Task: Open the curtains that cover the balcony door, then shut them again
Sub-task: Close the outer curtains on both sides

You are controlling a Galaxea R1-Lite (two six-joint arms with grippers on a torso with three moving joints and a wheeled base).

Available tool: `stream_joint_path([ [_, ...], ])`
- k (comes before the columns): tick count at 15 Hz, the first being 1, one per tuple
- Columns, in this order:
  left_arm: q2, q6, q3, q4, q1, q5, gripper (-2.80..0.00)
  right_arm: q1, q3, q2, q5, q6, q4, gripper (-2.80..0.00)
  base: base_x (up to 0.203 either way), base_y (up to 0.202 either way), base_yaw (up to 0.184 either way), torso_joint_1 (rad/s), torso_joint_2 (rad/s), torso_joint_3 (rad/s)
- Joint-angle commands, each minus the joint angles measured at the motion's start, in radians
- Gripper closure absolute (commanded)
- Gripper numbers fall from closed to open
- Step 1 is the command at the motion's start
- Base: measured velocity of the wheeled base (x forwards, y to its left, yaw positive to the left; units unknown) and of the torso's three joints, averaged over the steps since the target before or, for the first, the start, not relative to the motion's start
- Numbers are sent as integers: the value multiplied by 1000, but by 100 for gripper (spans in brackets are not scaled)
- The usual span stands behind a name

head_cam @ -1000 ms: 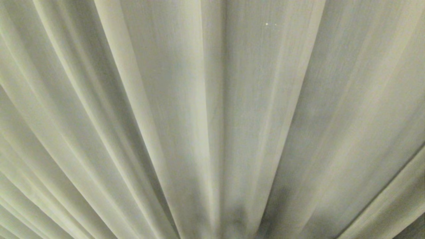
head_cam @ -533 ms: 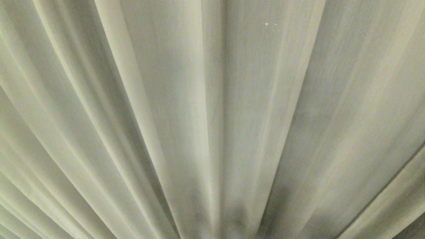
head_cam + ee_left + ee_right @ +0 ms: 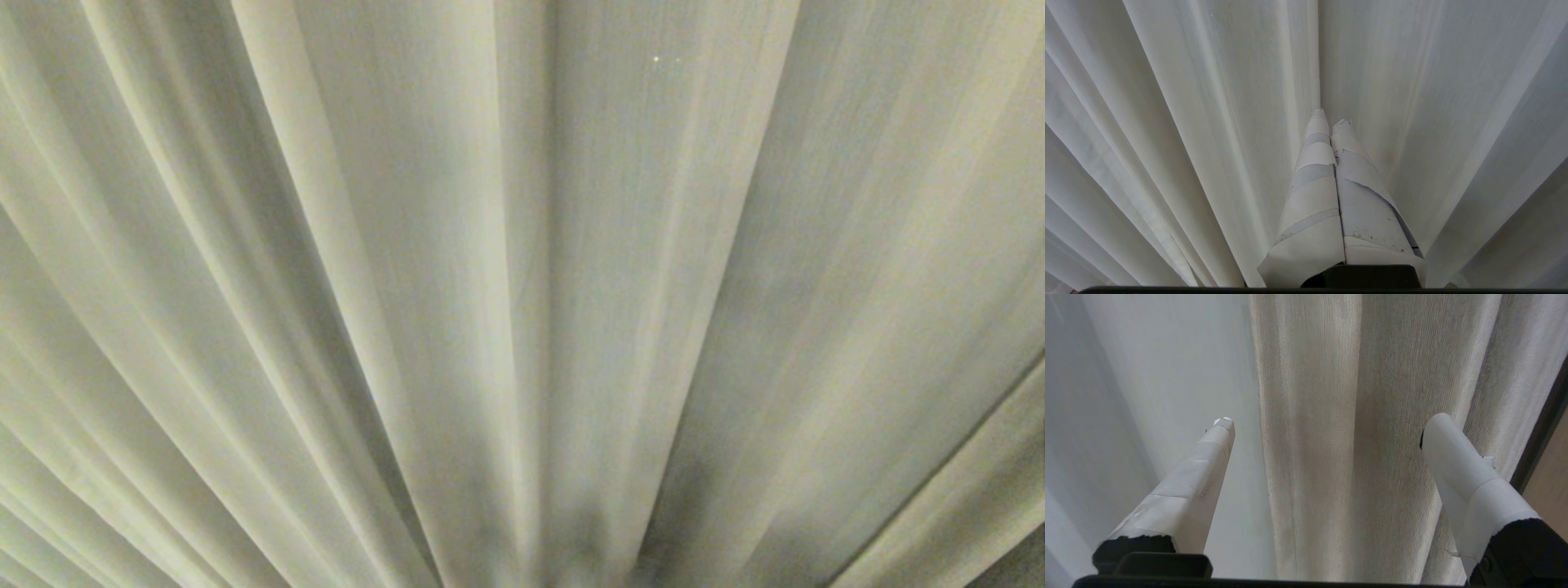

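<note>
- The curtains (image 3: 522, 294) hang shut, filling the head view; pleats run vertically, floor to ceiling.
- In the right wrist view, a thick cream fold (image 3: 1331, 437) stands straight ahead, between the spread fingertips, not yet touched.
- The right gripper (image 3: 1327, 420) is wide open, holding nothing, and looks best placed to take that fold.
- A dark frame edge (image 3: 1541, 433), likely the door, shows past one finger.
- The left gripper (image 3: 1331, 116) points at the curtains, fingers pressed together, empty.
</note>
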Motion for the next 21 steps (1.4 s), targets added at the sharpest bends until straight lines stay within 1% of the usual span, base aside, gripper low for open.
stream_joint_path([
  [1,-1,0,0,-1,0,0,0,0,-9,55,1,1,-5,-280,0,0,0,0,0,0],
  [4,-1,0,0,-1,0,0,0,1,-71,129,2,27,-7,-280,0,0,0,0,0,0],
  [7,-1,0,0,-1,0,0,0,1,-171,229,10,64,-8,-280,0,0,0,0,0,0],
  [9,-1,0,0,-1,0,0,0,1,-242,304,38,97,-33,-280,0,0,0,0,0,0],
  [12,-1,0,0,-1,0,0,0,1,-334,401,108,132,-100,-280,0,0,0,0,0,0],
  [14,-1,0,0,-1,0,0,0,1,-386,441,118,150,-104,-280,0,0,0,0,0,0],
  [15,-1,0,0,-1,0,0,0,1,-395,448,123,174,-109,-280,0,0,0,0,0,0],
  [18,-1,0,0,-1,0,0,0,1,-397,462,157,178,-111,-280,0,0,0,0,0,0],
  [20,-1,0,0,-1,0,0,0,1,-409,479,164,178,-113,-280,0,0,0,0,0,0],
  [21,-1,0,0,-1,0,0,0,1,-420,492,165,178,-113,-12,0,0,0,0,0,0],
])
